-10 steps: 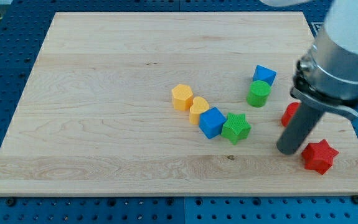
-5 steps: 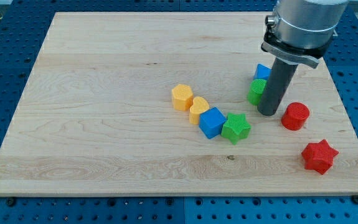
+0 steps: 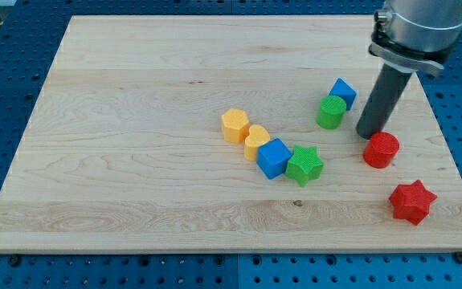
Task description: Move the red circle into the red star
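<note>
arm cut off at top

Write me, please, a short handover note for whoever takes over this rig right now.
My tip rests on the board just above and left of the red circle, close to it, right of the green cylinder.
The red star lies below and right of the circle, with a clear gap between them.
Done: the tip stands behind the circle, roughly opposite the star.
Left: push the circle down and right until it meets the star.
</note>
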{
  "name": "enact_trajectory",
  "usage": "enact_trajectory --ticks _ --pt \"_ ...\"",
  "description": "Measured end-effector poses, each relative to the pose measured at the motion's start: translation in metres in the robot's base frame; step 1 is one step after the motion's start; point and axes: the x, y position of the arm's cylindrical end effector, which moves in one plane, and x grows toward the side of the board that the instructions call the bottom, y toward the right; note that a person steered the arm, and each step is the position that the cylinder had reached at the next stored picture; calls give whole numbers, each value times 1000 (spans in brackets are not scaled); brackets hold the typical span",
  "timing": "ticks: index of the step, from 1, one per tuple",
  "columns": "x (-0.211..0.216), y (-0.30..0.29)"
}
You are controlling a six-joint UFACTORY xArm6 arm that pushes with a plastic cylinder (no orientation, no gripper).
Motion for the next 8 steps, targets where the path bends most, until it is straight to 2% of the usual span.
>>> enact_trajectory --ticks 6,7,8 --pt "17 6" --pt "17 -20" --pt "25 -21"
